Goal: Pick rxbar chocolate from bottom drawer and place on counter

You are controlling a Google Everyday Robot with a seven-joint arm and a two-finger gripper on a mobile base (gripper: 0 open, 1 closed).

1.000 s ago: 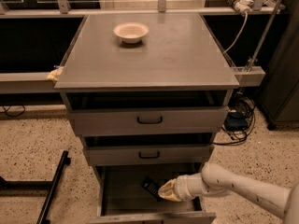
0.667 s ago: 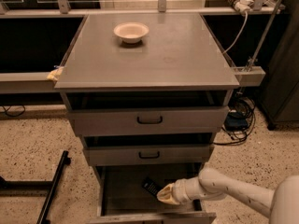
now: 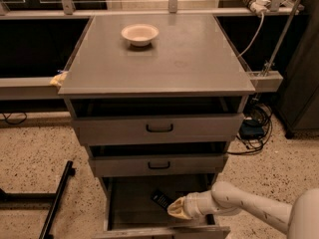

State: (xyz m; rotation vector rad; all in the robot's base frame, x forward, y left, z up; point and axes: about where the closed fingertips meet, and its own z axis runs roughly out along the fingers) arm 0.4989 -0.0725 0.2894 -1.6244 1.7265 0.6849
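Inside the grey metal bottom drawer [image 3: 119, 203], the gripper [image 3: 173, 209], fingers pinched, is hanging four o'clock of the flat black rxbar chocolate [image 3: 160, 199].

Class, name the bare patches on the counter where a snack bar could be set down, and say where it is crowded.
The counter is bare except at the back, left of centre, where the bowl sits. The whole front half and the right side are free. Crowded: the bottom drawer, where the tool sits beside the rxbar chocolate.
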